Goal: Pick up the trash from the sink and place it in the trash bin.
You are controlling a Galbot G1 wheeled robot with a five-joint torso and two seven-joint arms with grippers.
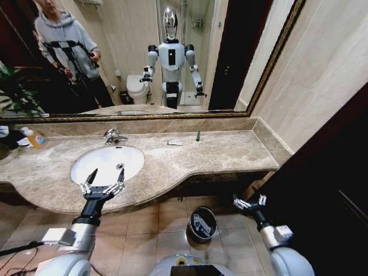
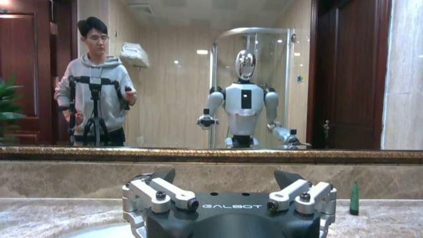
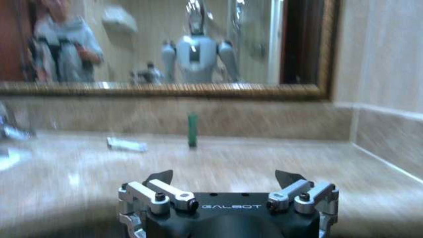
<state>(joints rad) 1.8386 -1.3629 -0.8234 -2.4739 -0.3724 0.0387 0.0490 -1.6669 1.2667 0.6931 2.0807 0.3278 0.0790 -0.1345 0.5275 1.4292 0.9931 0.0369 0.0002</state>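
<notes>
The white oval sink (image 1: 103, 158) is set in the marble countertop (image 1: 218, 155), and its basin holds nothing but the drain. My left gripper (image 1: 102, 183) hovers open over the basin's front rim with nothing between its fingers (image 2: 165, 176). A slim white sachet (image 1: 175, 142) lies on the counter right of the faucet, and a dark green tube (image 1: 198, 135) stands upright beyond it by the back wall. The right wrist view has the tube (image 3: 192, 130) and the sachet (image 3: 127, 145) ahead of my open right gripper (image 3: 225, 177). That right gripper (image 1: 250, 202) hangs in front of the counter edge. The round trash bin (image 1: 202, 224) stands on the floor.
A chrome faucet (image 1: 113, 137) rises behind the basin. An orange liquid bottle (image 1: 35, 138) stands at the counter's far left. A framed mirror (image 1: 144, 57) spans the wall. A dark cabinet side (image 1: 322, 184) is close on my right. Tiled floor lies around the bin.
</notes>
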